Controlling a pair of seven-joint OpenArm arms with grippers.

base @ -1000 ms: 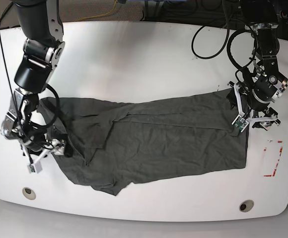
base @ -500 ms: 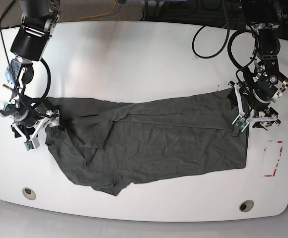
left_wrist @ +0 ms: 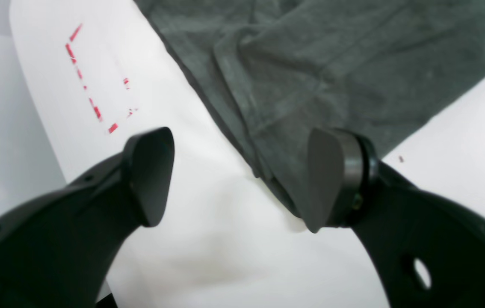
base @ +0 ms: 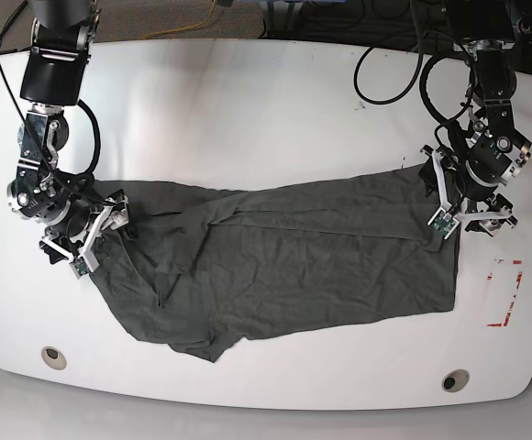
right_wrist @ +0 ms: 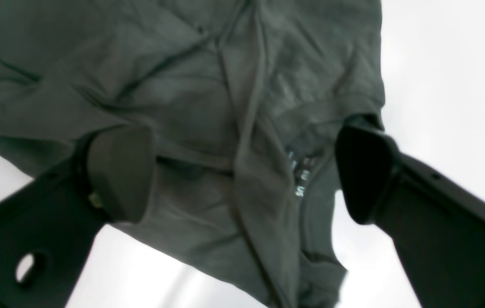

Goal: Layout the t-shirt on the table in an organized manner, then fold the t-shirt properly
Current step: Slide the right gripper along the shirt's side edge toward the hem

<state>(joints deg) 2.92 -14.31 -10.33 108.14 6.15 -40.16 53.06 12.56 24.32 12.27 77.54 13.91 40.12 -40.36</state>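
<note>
The dark grey t-shirt (base: 284, 266) lies spread and wrinkled across the middle of the white table (base: 248, 110), long side running left to right. My right gripper (base: 96, 240) hangs open over the shirt's left end. In the right wrist view its fingers (right_wrist: 118, 171) straddle bunched folds and the pale printed label (right_wrist: 300, 175), gripping nothing. My left gripper (base: 468, 223) is open at the shirt's far right corner. In the left wrist view one finger (left_wrist: 326, 179) is over the hem of the t-shirt (left_wrist: 311, 77) and the other is over bare table.
A red tape mark (base: 506, 293) sits near the right edge, just right of the shirt, and shows in the left wrist view as well (left_wrist: 93, 85). Two round grommets (base: 53, 356) (base: 455, 379) lie near the front edge. Black cables (base: 385, 82) loop at the back right.
My right arm has drawn back from the front-left edge and swung right over the shirt's left end, still open. The left arm has barely shifted. The shirt lies the same.
</note>
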